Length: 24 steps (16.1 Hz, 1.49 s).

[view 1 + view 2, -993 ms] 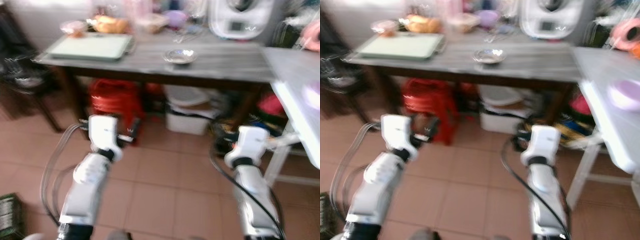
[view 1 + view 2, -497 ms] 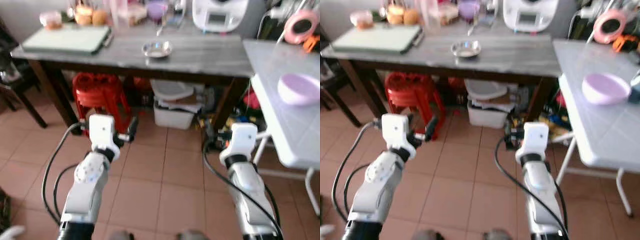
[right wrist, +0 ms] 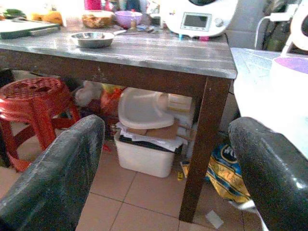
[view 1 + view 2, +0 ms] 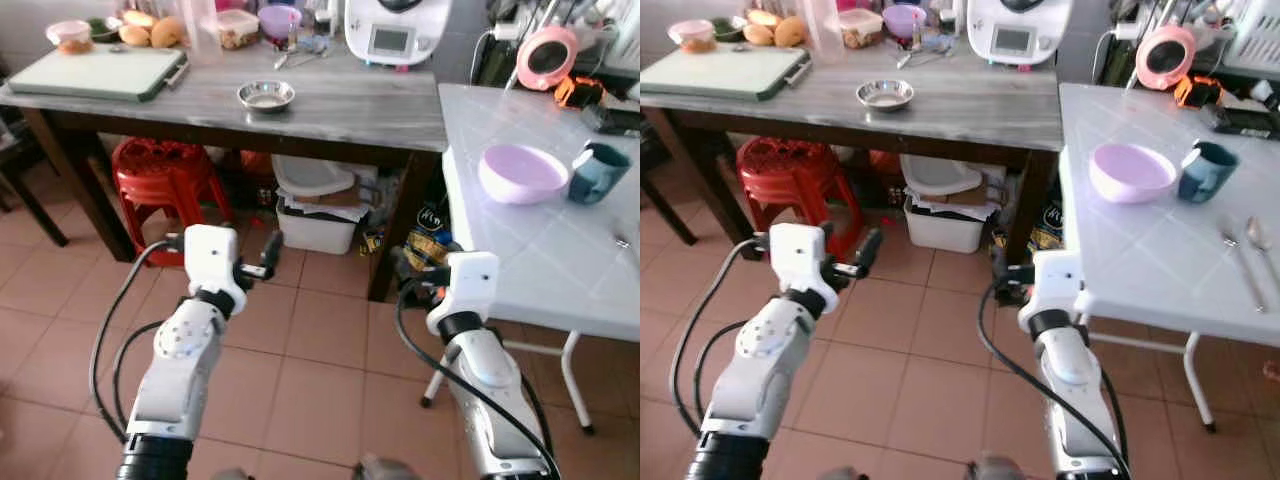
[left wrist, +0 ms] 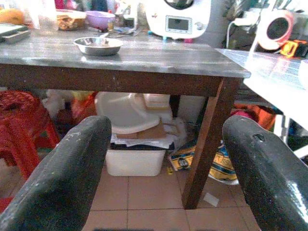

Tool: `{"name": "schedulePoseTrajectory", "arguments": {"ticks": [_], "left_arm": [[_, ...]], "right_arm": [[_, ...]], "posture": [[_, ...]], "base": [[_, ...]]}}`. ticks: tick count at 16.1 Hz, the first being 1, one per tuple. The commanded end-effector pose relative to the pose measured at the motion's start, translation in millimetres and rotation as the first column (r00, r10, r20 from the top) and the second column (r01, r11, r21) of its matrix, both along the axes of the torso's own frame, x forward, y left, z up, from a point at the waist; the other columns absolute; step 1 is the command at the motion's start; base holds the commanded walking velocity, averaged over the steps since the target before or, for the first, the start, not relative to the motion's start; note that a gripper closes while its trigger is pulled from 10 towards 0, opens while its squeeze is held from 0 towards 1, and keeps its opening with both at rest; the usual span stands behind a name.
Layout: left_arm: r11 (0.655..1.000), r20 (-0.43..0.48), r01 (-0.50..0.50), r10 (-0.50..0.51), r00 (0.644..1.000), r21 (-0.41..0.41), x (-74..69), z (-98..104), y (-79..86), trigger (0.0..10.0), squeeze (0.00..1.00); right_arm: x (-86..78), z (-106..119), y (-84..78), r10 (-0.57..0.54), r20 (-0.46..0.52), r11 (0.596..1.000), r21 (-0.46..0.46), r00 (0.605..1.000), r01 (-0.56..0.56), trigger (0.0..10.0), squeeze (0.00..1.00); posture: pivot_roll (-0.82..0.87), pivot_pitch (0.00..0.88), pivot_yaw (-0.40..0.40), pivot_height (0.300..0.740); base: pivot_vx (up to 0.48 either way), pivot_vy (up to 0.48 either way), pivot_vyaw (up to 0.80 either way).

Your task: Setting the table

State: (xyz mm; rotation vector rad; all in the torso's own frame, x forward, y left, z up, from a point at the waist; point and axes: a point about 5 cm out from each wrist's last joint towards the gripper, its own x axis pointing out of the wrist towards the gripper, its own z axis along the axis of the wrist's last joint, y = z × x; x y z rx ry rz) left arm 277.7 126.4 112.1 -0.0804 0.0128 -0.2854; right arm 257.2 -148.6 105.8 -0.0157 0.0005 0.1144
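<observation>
A white tiled table stands to my right. On it are a lilac bowl, a teal mug, and a fork and spoon near its right side. Ahead, a grey wooden table carries a small steel bowl. Both arms are raised in front of me over the tiled floor, short of both tables. My left gripper is open and holds nothing. My right gripper is also open and holds nothing.
The grey table also holds a green board, a white appliance and several food containers at the back. Under it are a red stool and a white box. A pink mirror stands behind the white table.
The camera has swung to the right and steadied, bringing the white table with its bowl and mug into view. Both arms keep the same raised pose with open fingers.
</observation>
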Motion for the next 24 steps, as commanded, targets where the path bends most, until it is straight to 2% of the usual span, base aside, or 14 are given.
{"name": "schedulePoseTrajectory", "arguments": {"ticks": [1,5,8,11,12,14,15,17,18,19,20,21,22,24], "left_arm": [[1.000,-0.001,0.031,-0.031,1.000,-0.004,-1.2,-1,-8.0,10.0,0.00],[1.000,-0.004,0.027,-0.027,1.000,-0.004,-2.4,-1,-7.5,10.0,0.00],[1.000,-0.008,0.019,-0.019,1.000,0.000,-0.3,-2,-4.9,10.0,0.00],[1.000,0.013,0.010,-0.010,1.000,-0.005,2.5,1,-5.8,10.0,0.00],[0.999,0.019,0.031,-0.031,0.999,-0.026,1.6,2,-6.2,10.0,0.00],[0.999,0.022,0.041,-0.041,0.999,-0.027,0.2,2,-5.9,10.0,0.00],[0.999,0.026,0.043,-0.042,0.999,-0.032,0.5,3,-6.8,10.0,0.00],[0.998,0.030,0.045,-0.044,0.999,-0.034,1.2,3,-7.8,10.0,0.00],[0.998,0.032,0.047,-0.046,0.998,-0.033,1.5,4,-8.1,10.0,0.00],[0.998,0.034,0.048,-0.047,0.998,-0.033,2.0,4,-8.5,10.0,0.00],[0.998,0.036,0.050,-0.049,0.998,-0.034,3.0,4,-9.1,10.0,0.00],[0.998,0.038,0.053,-0.051,0.998,-0.034,3.6,5,-9.7,10.0,0.00],[0.998,0.040,0.057,-0.055,0.998,-0.036,4.1,5,-10.4,10.0,0.00],[0.997,0.043,0.061,-0.059,0.997,-0.037,4.5,5,-11.2,10.0,0.00]], "right_arm": [[-0.5,1,-6.7,-0.014,-0.004,1.000,-0.019,1.000,0.014,10.0,0.00],[3.5,4,-8.5,-0.046,0.006,0.999,-0.008,0.999,0.046,10.0,0.00],[9.3,14,-7.7,-0.089,0.061,0.995,-0.031,0.994,0.091,10.0,0.00],[8.8,12,-6.9,-0.097,0.040,0.994,-0.042,0.994,0.099,10.0,0.00],[7.8,15,-4.8,-0.076,0.069,0.994,-0.068,0.995,0.081,10.0,0.00],[7.4,15,-7.7,-0.099,0.063,0.994,-0.047,0.993,0.102,10.0,0.00],[9.1,16,-8.1,-0.097,0.065,0.993,-0.057,0.993,0.101,10.0,0.00],[14.2,20,-6.8,-0.092,0.090,0.980,-0.167,0.992,0.106,10.0,0.00],[16.6,22,-5.9,-0.086,0.111,0.977,-0.184,0.990,0.106,10.0,0.00],[17.9,24,-5.8,-0.093,0.117,0.980,-0.163,0.989,0.111,10.0,0.00],[19.7,27,-7.6,-0.108,0.161,0.969,-0.204,0.981,0.140,10.0,0.00],[19.9,27,-8.4,-0.108,0.153,0.969,-0.205,0.982,0.139,10.0,0.00],[18.8,25,-8.3,-0.090,0.113,0.981,-0.163,0.990,0.107,10.0,0.00],[16.9,24,-7.7,-0.066,0.100,0.988,-0.133,0.993,0.079,10.0,0.00]], "posture": [[-0.05,0.000,0.009,0.740],[-0.05,0.000,0.015,0.740],[-0.06,0.000,0.026,0.740],[-0.06,0.000,0.027,0.740],[-0.07,0.000,0.028,0.740],[-0.07,0.000,0.027,0.740],[-0.07,0.000,0.027,0.740],[-0.07,0.000,0.026,0.740],[-0.07,0.000,0.027,0.740],[-0.07,0.000,0.027,0.740],[-0.07,0.000,0.026,0.740],[-0.07,0.000,0.024,0.740],[-0.07,0.000,0.023,0.740],[-0.07,0.000,0.022,0.740]], "base": [[0.000,-0.442,0.00],[0.000,-0.437,0.00],[0.000,-0.411,0.00],[0.000,0.000,0.00],[0.412,0.000,0.00],[0.354,0.000,0.00],[0.364,0.000,0.00],[0.362,0.000,0.00],[0.364,0.000,0.00],[0.364,0.000,0.00],[0.364,0.000,0.00],[0.368,0.000,0.00],[0.364,0.000,0.00],[0.362,0.000,0.00]]}}
